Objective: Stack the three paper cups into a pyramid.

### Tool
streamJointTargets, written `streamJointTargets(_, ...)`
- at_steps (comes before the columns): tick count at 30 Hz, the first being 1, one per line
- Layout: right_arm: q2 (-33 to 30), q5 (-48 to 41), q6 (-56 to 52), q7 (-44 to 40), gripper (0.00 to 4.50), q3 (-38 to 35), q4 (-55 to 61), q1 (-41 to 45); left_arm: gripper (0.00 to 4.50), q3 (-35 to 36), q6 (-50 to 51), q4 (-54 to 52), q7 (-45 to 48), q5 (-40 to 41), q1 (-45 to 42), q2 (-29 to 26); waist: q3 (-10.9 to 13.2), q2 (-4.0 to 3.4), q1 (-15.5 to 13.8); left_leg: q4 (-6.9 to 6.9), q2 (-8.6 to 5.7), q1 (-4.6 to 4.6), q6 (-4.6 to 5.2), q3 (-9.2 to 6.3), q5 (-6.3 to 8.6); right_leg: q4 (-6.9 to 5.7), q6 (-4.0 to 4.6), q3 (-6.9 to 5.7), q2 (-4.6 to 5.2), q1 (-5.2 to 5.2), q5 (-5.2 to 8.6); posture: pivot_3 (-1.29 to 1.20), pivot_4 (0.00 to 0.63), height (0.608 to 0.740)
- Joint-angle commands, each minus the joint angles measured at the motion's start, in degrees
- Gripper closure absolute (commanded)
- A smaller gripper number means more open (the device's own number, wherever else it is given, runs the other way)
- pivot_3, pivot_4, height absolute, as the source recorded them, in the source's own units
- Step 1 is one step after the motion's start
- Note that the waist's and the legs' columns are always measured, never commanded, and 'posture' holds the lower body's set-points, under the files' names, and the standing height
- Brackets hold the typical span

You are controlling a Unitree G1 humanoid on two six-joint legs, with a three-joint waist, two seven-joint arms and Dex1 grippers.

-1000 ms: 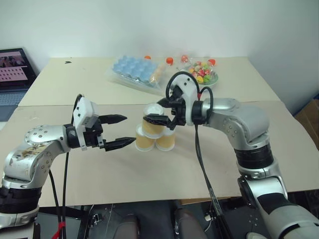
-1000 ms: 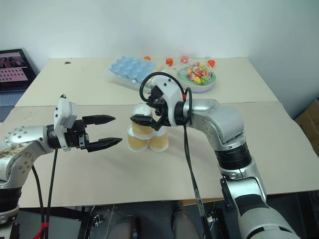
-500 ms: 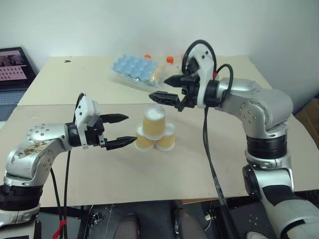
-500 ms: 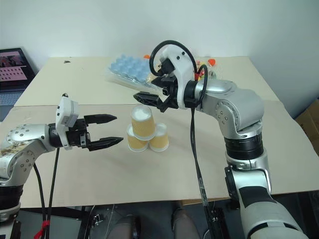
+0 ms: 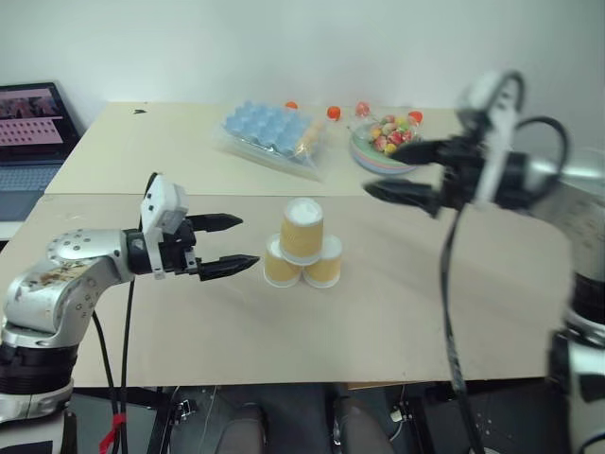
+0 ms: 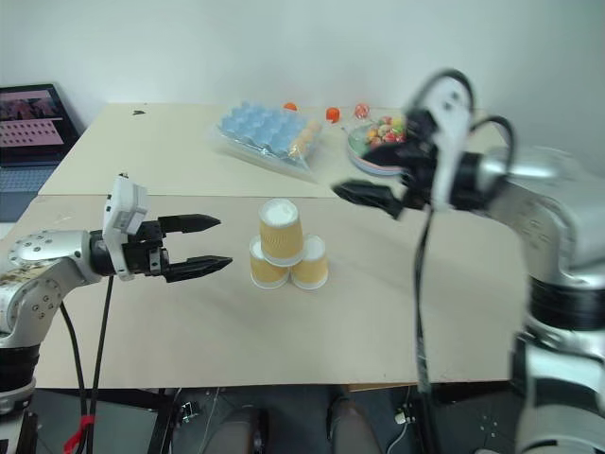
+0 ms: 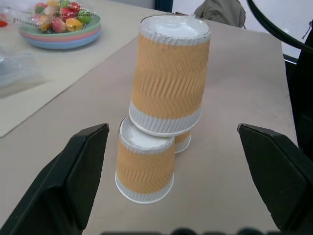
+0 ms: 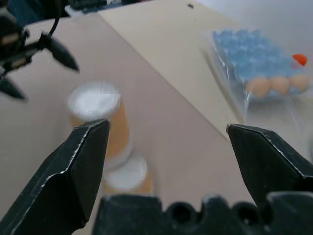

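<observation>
pyramid: three yellow-orange ribbed paper cups (image 5: 302,244) stacked on the beige counter (image 5: 397,312), top one slightly tilted.
tools: left tool (image 5: 230,244) and right tool (image 5: 408,173) both wide open, holding nothing.
tip: i'd back off gently, no bumps.

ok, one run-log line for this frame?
pyramid: stacked, free | left gripper: open, beside it | right gripper: open, clear

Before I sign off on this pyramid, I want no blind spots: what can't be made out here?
- Second bottom cup: left wrist view, mostly hidden behind the top cup.
- Right pincer: head views, motion-blurred.
- Top cup and the cup beneath it: right wrist view, blurred; seating unclear.
</observation>
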State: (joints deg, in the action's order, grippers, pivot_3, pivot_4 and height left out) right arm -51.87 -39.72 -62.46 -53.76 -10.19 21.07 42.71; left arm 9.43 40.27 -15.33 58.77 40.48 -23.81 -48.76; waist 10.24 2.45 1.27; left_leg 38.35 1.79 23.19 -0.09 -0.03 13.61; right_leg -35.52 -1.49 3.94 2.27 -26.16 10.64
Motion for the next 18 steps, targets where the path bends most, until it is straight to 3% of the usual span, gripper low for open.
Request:
streamJointTargets(1,-4.4,-2.2,3.6,-4.3,0.02,-6.3,7.4,-9.2,0.00,2.0,1.1,-3.2,-1.4,1.6,-0.1,-0.6,0.0,0.00,0.5,0.00,0.01,-0.01,0.00,0.05,0.00,0.01,0.00,0.05,-0.01,0.00,-0.01,0.00,0.150,0.740)
streamJointTargets(5,-5.4,2.4,8.4,-2.2,0.02,-10.1,11.1,-25.6,0.00,2.4,-0.1,-4.5,-3.3,0.1,2.2,0.2,0.0,0.01,0.8,0.04,0.01,-0.14,-0.02,0.04,-0.01,-0.21,-0.26,0.07,-0.03,0.05,0.16,0.00,0.150,0.740)
streamJointTargets(7,-2.1,1.5,9.5,0.4,0.02,-12.3,12.3,-29.7,0.00,2.9,0.1,-5.0,-3.7,0.4,3.7,0.3,0.0,0.02,1.0,0.11,-0.01,-0.21,-0.07,0.09,-0.05,-0.33,-0.39,0.14,-0.03,0.05,0.23,0.00,0.150,0.740)
streamJointTargets(12,6.0,2.0,12.9,8.9,0.02,-11.7,12.7,-29.9,0.00,2.8,-2.5,-4.2,-6.6,-1.6,6.3,2.7,0.0,0.02,1.4,0.33,0.14,-0.54,-0.08,0.09,-0.06,-0.54,-0.31,0.20,-0.27,0.29,0.19,0.00,0.150,0.740)
streamJointTargets(18,8.2,2.4,13.4,13.1,0.02,-9.6,10.1,-26.5,0.00,2.4,-4.3,-5.6,-10.1,-3.4,8.1,5.5,0.0,0.01,1.2,0.32,0.15,-0.82,-0.08,0.06,-0.05,-0.42,-0.30,0.18,-0.28,0.71,0.20,0.00,0.150,0.740)
